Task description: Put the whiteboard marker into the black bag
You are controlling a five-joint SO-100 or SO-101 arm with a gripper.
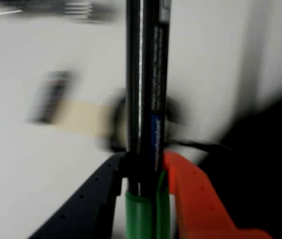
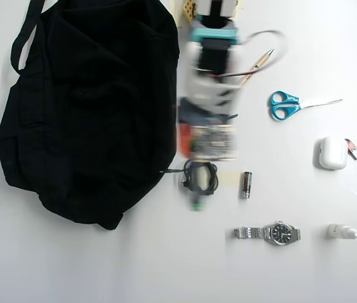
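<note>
In the wrist view my gripper (image 1: 146,167) is shut on the whiteboard marker (image 1: 148,74). Its black barrel runs up the picture and its green cap (image 1: 140,214) sits between the black finger (image 1: 101,189) and the orange finger (image 1: 191,194). The black bag (image 1: 270,164) is a dark mass at the right. In the overhead view the blurred arm reaches down the middle, with the gripper (image 2: 191,169) just right of the big black bag (image 2: 90,107). A green end of the marker (image 2: 195,204) pokes out below the gripper.
In the overhead view, a coiled black cable lies just below the gripper, and right of the arm lie a battery (image 2: 246,184), blue scissors (image 2: 286,104), a tan pen (image 2: 258,65), a white earbud case (image 2: 333,153), a wristwatch (image 2: 273,233) and a small white bottle (image 2: 342,232).
</note>
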